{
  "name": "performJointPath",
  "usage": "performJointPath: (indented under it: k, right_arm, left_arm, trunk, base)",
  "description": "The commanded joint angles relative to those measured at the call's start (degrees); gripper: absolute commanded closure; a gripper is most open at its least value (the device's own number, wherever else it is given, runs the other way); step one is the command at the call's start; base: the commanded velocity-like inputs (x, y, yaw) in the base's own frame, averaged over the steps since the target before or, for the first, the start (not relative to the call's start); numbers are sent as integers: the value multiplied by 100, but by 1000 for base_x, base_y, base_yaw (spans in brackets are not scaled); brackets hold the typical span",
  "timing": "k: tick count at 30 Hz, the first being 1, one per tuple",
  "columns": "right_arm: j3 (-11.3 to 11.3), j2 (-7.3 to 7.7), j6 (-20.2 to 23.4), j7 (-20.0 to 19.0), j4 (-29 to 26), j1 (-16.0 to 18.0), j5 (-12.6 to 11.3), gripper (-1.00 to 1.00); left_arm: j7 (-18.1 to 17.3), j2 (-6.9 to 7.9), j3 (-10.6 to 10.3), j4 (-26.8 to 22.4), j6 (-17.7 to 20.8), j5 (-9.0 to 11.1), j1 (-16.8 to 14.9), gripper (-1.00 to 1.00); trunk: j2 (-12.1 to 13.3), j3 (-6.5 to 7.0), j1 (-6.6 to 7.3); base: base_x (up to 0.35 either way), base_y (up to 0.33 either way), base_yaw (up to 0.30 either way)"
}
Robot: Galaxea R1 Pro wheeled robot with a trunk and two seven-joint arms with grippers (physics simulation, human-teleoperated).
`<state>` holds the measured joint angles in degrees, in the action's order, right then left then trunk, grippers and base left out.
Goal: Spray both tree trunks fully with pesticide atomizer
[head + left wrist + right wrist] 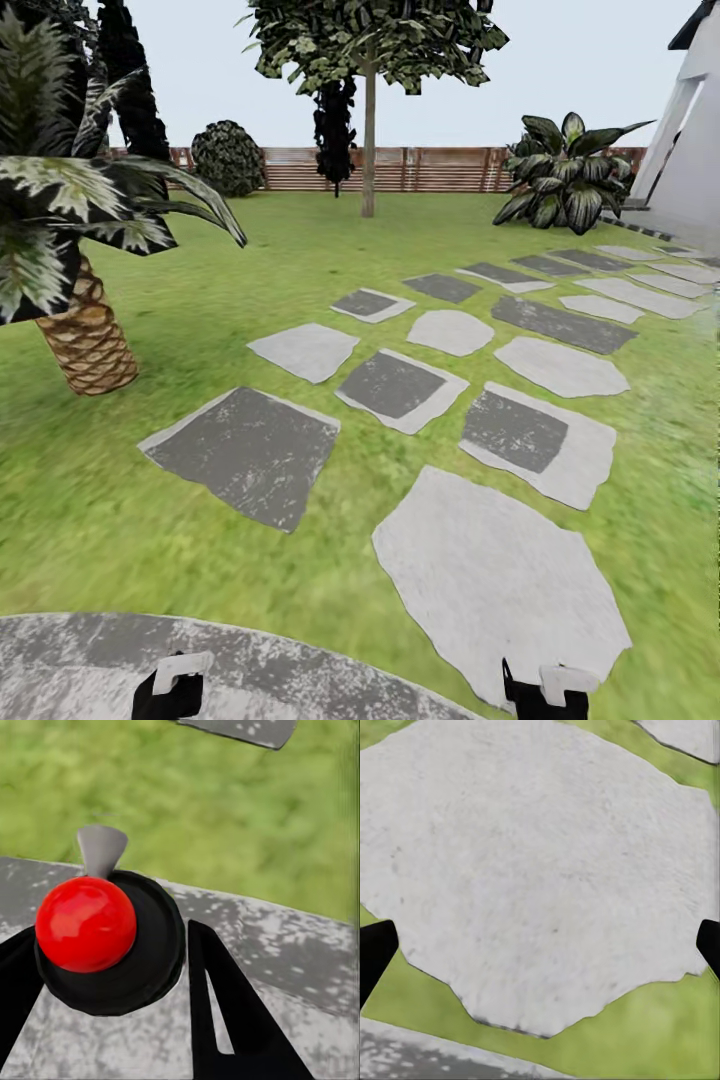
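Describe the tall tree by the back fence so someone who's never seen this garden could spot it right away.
Look to the reddish-brown slat fence at the far end of the lawn. Just in front of it, near the centre, stands the tree. Its single straight, bare, pale trunk under a green-and-white crown sets it apart from the near-black conifer beside it and the scaly-trunked palm nearby.

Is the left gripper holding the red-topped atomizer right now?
Yes: in the left wrist view the left gripper's black fingers flank the atomizer, whose red ball top and grey nozzle sit between them.

Black pincer fingers [225, 1020]; white-and-black wrist blocks [180, 680].
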<state>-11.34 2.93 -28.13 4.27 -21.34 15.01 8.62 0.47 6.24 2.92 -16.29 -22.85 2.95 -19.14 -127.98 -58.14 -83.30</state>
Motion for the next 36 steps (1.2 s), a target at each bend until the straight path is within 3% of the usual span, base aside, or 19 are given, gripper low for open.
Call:
performJointPath:
  k: [1,15,36]
  right_arm:
    - [-26,-3,-17,21,7,4,61,-100]
    - [-26,-3,-17,19,7,7,61,-100]
    - [-26,-3,-17,21,7,8,61,-100]
  left_arm:
    - [-3,0,-2,3,-18,30,-2,100]
    - [1,0,-2,3,-18,30,-2,100]
    - [-1,-8,-2,3,-18,31,-2,100]
  trunk:
    - [-1,2,-3]
    - [-1,100,-3]
    - [-1,131,-3]
  base:
    - [337,0,-183]
    - [338,0,-161]
    - [337,0,-7]
